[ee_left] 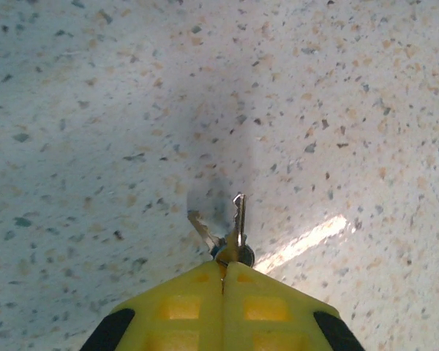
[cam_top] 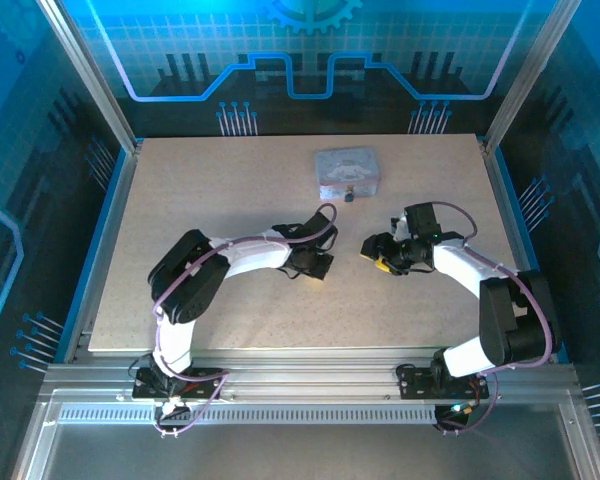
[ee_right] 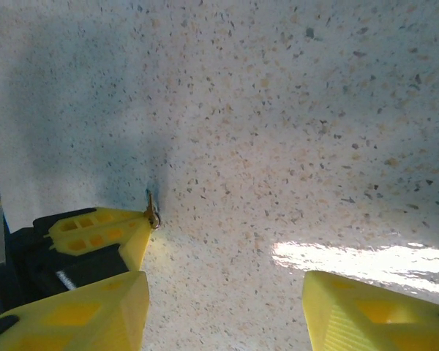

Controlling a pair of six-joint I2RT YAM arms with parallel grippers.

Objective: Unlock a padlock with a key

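My left gripper (ee_left: 223, 274) is shut on the key (ee_left: 238, 219), pinching its head so the thin grey blade pokes out over the speckled table. A second small key (ee_left: 201, 227) hangs beside it on the same ring. In the top view the left gripper (cam_top: 315, 262) sits mid-table, facing my right gripper (cam_top: 375, 252). The right gripper (ee_right: 227, 307) stands open with nothing between its fingers; the left fingers (ee_right: 106, 227) and the key (ee_right: 152, 208) show at its left. The tiny dark padlock (cam_top: 348, 195) lies farther back, just in front of the tin.
A pale lavender tin (cam_top: 348, 172) stands at the back centre-right of the table (cam_top: 200, 190). Aluminium posts and blue panels wall in the sides and back. A metal rail runs along the near edge by the arm bases.
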